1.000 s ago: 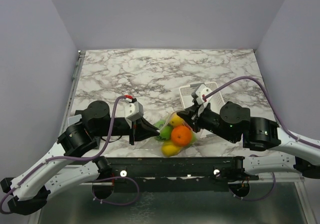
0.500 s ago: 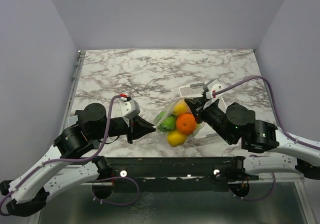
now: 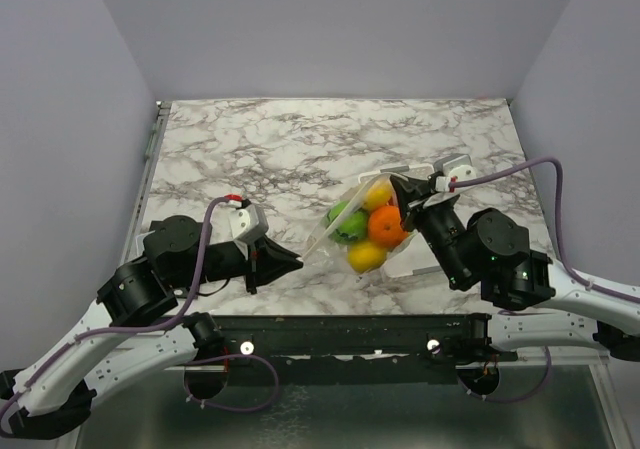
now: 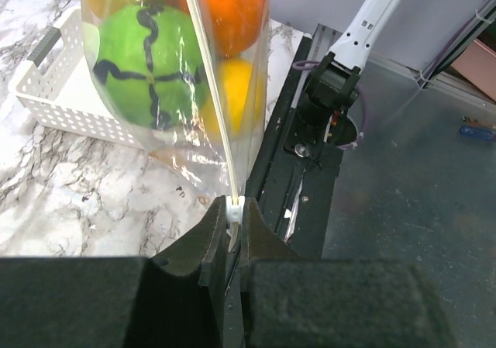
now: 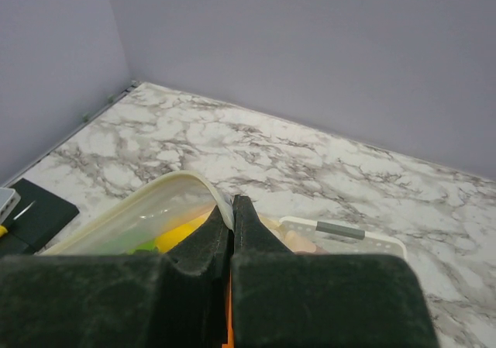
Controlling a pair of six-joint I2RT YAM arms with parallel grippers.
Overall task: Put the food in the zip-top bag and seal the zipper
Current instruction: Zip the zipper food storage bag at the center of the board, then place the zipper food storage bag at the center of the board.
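Note:
The zip-top bag hangs stretched between both grippers, clear of the marble. Inside it is the food: an orange, a dark-striped green ball and yellow pieces. My left gripper is shut on the white slider at the low end of the zipper; in the left wrist view the jaws pinch it. My right gripper is shut on the bag's upper mouth edge, with its jaws tight together.
A white perforated tray sits on the marble table behind the bag, its rim also in the right wrist view. The black base rail runs along the near edge. Purple walls enclose three sides.
The left gripper moved slightly to the left, and the right gripper rose to the right. The bag lifted and stretched taut between them.

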